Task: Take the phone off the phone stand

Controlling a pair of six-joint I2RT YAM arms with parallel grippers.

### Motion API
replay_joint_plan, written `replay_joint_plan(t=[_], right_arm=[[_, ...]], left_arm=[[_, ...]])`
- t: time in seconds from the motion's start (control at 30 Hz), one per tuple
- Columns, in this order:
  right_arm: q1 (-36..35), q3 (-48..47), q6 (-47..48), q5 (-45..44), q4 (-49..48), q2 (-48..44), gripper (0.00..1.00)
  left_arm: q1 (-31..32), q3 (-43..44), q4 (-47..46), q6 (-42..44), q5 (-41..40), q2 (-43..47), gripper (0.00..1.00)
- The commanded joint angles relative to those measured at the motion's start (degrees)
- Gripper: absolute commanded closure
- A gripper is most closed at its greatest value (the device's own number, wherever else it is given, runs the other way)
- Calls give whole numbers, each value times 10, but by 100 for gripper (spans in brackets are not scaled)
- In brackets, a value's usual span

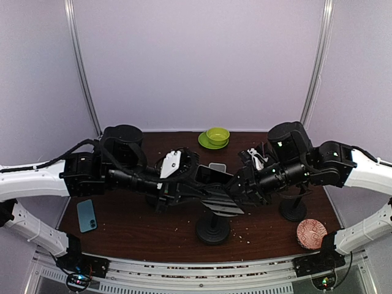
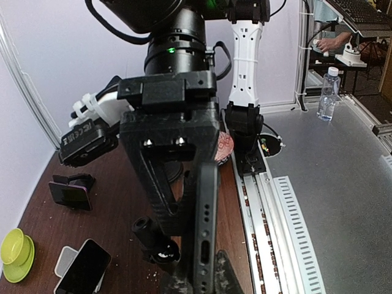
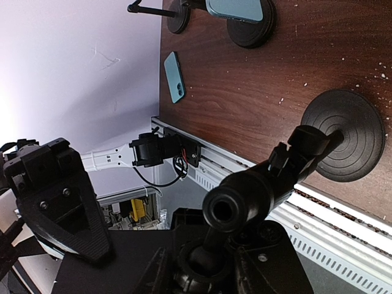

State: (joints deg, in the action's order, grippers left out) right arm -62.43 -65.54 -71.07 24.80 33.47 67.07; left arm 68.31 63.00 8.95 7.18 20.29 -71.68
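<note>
1. The phone [image 1: 211, 176] is above the round base [image 1: 213, 231] of the phone stand [image 1: 215, 217] and slightly to its far side. Its face looks striped with reflections. We cannot tell whether it rests in the cradle or is clear of it.
2. The left gripper [image 1: 187, 179], up and to the left of the base, is clamped tight on the phone. Its wrist view shows the phone edge-on, port end toward the camera.
3. The right gripper [image 1: 245, 185], up and to the right of the base, looks closed around the stand's neck and seems to brace it, though that hold is partly hidden.
4. We judge the phone to be a stiff, thin, fairly light slab. Its smooth faces and edges are likely slippery, and it would probably be damaged by a fall onto the table [image 1: 141, 229] beside the base.
5. We would grip it across the flat faces near mid-length, clear of the cradle's lips, and draw it straight up from the base without twisting.
</note>
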Motion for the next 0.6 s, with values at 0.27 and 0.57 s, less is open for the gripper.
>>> replay_joint_plan(t=[0.27, 0.57], right_arm=[[-16, -33, 49, 2, 88, -4, 100], [-21, -24, 54, -6, 100, -18, 100]], left_arm=[[-33, 111, -36, 11, -72, -25, 100], [-33, 91, -55, 9, -75, -12, 100]])
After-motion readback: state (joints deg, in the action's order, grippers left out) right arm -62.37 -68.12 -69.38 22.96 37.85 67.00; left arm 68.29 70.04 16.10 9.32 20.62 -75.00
